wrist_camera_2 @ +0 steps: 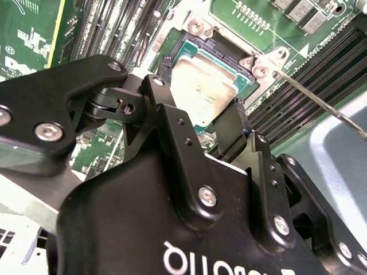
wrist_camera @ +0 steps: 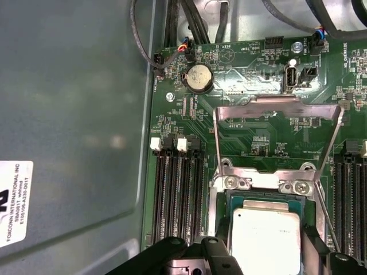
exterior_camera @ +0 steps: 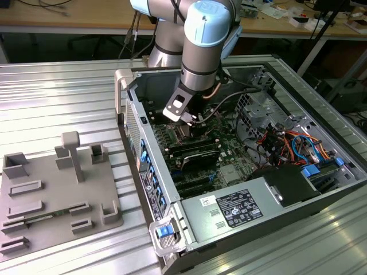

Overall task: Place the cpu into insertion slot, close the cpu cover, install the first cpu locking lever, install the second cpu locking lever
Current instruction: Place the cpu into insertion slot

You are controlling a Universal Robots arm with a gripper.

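The cpu (wrist_camera_2: 207,80), a square chip with a dull silver top, lies flat in the dark insertion slot (wrist_camera_2: 170,59) on the green motherboard (exterior_camera: 229,166). My gripper (wrist_camera_2: 198,109) is straight over it, and its black fingers (wrist_camera_2: 166,123) press the chip's two opposite edges, so it is shut on the chip. In the first wrist view the cpu (wrist_camera: 266,238) sits below the cpu cover (wrist_camera: 278,103). That thin silver frame stands swung open on its hinge. A thin metal lever rod (wrist_camera_2: 321,103) sticks out beside the slot. The exterior view has the gripper (exterior_camera: 186,123) low inside the open case.
The open computer case (exterior_camera: 172,189) lies on a ribbed metal table, with bundled cables (exterior_camera: 287,143) and a power supply (exterior_camera: 241,209) inside. Long black memory slots (wrist_camera: 178,195) flank the socket, and a coin battery (wrist_camera: 198,77) sits beyond. A grey fixture plate (exterior_camera: 51,189) lies at the exterior view's left.
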